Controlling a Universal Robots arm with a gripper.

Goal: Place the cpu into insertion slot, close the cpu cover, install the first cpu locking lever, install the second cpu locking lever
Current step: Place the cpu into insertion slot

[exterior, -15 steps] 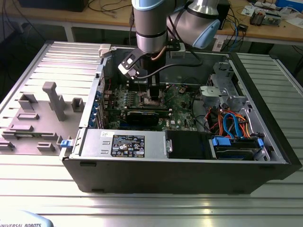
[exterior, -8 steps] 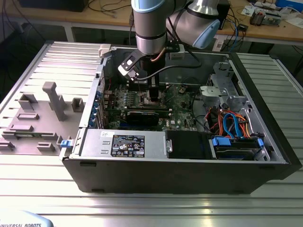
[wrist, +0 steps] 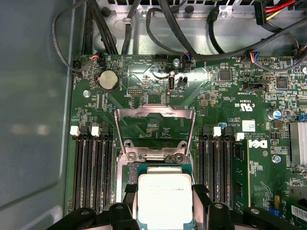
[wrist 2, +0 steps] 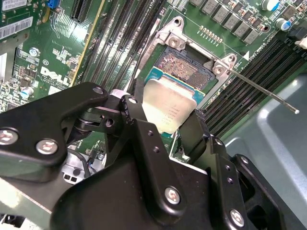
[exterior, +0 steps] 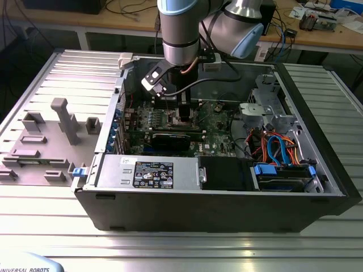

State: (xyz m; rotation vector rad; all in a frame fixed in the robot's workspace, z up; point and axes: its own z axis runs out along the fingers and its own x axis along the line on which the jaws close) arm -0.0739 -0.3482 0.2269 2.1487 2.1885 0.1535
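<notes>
Ribbed metal table [exterior: 181,249], bearing open computer case [exterior: 317,187]. Gripper [wrist 2: 165,112], one o'clock from labelled silver box [exterior: 147,170] in the exterior view, fingers clamped on cpu [wrist 2: 170,103] edges, chip partly over insertion slot [wrist 2: 184,64]. cpu cover [wrist: 154,113] raised open.

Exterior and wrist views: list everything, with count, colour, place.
cpu: one, silver, held at the slot.
slot: one, dark with silvery rim, on the board.
cover: one, silvery, swung open.
levers: two, silvery, one at each side of the slot.
memory slots: two banks, black, flanking the slot.
board: one, green, inside the case.
battery: one, silver, on the board.
case: one, black, open on the table.
table: one, grey, under the case.
arm: one, silver-blue, reaching into the case.
hand: one, black, shut on the cpu.
</notes>
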